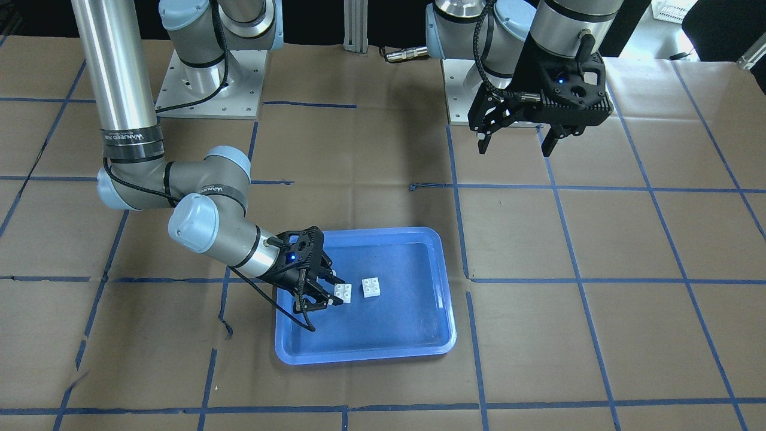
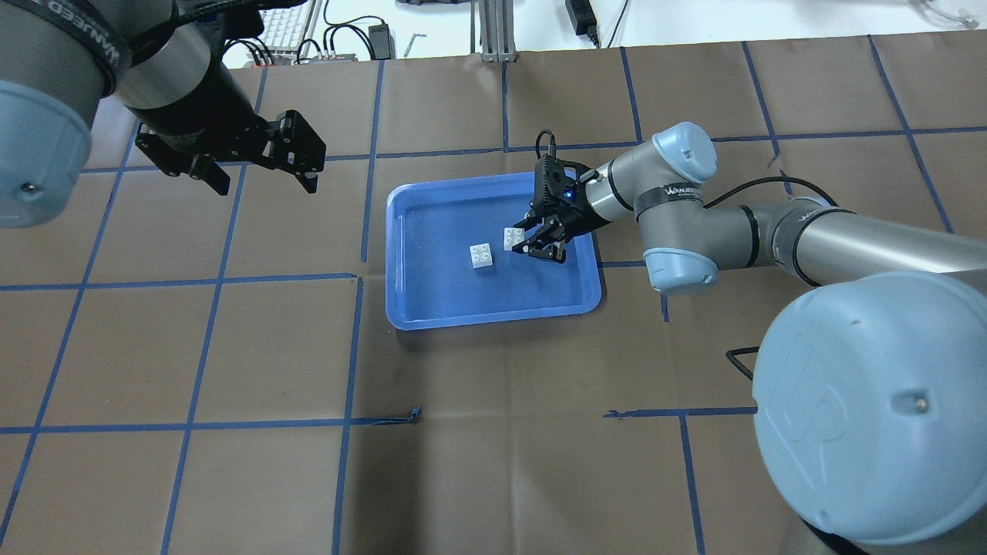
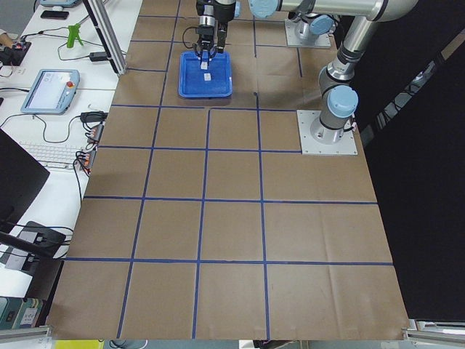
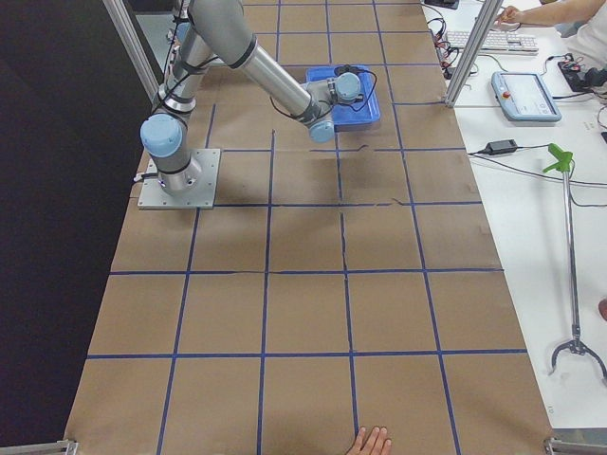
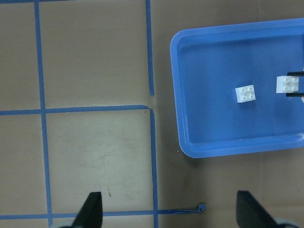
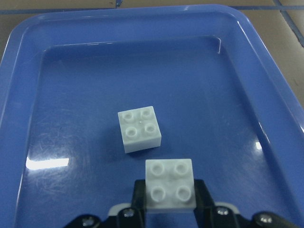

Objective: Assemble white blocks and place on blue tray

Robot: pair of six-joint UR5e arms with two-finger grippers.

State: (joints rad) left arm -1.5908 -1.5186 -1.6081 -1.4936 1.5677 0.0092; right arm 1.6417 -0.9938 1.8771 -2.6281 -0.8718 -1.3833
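Two white blocks are inside the blue tray (image 2: 493, 318). One white block (image 2: 483, 255) lies loose, studs up, on the tray floor, also in the right wrist view (image 6: 139, 128). My right gripper (image 2: 532, 243) is shut on the other white block (image 6: 170, 190), studs up, low over the tray floor just beside the loose one and apart from it. I cannot tell if it touches the floor. My left gripper (image 2: 262, 183) is open and empty, high above the table, well off the tray's side. Its wrist view shows both blocks (image 5: 245, 94) and the tray (image 5: 190, 142).
The table is covered in brown paper with a blue tape grid. The two arm bases stand on metal plates (image 1: 206, 90) at the robot's edge. A loose tape end (image 2: 415, 416) lies between the tray and the robot.
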